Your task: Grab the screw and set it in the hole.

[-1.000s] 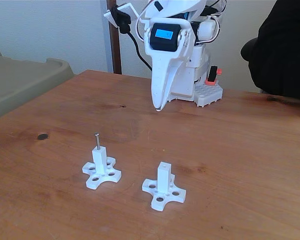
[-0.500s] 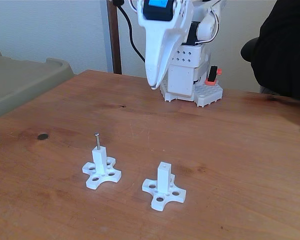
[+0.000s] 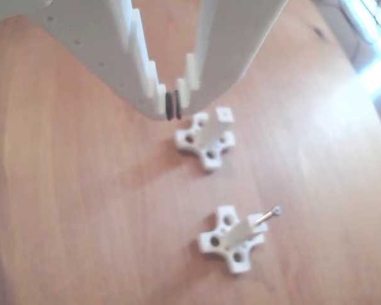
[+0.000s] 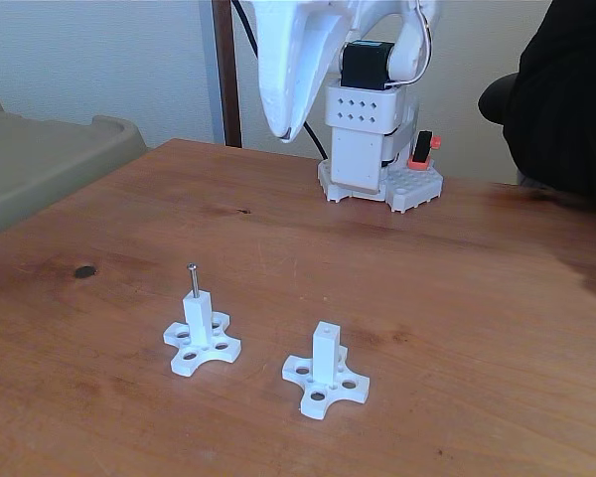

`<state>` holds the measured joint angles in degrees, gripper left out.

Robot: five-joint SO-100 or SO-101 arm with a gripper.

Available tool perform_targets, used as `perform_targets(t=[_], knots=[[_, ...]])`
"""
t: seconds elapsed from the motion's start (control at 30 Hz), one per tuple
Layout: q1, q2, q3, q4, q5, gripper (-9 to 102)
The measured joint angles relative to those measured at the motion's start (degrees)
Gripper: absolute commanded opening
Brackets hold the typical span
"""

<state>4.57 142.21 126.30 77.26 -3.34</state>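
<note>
A thin dark-grey screw (image 4: 193, 279) with a small round head is seen standing upright in the hole (image 4: 195, 295) of the left white cross-based post (image 4: 201, 336) in the fixed view, its shank protruding above the square top.

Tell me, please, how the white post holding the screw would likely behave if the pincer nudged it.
The left post would probably slide rather than tip: its cross-shaped base spreads wide on the smooth wooden table. It looks like light plastic, so a small push should move it. The screw stands tall and thin, so it may wobble.
</note>
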Motion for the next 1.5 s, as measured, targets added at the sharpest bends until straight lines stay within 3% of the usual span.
perform_targets(t=[1.0,1.5], knots=[[3.5,-35.4,-28.8,2.3,-4.8,10],[3.5,-45.2,-33.0,0.9,-4.8,10]])
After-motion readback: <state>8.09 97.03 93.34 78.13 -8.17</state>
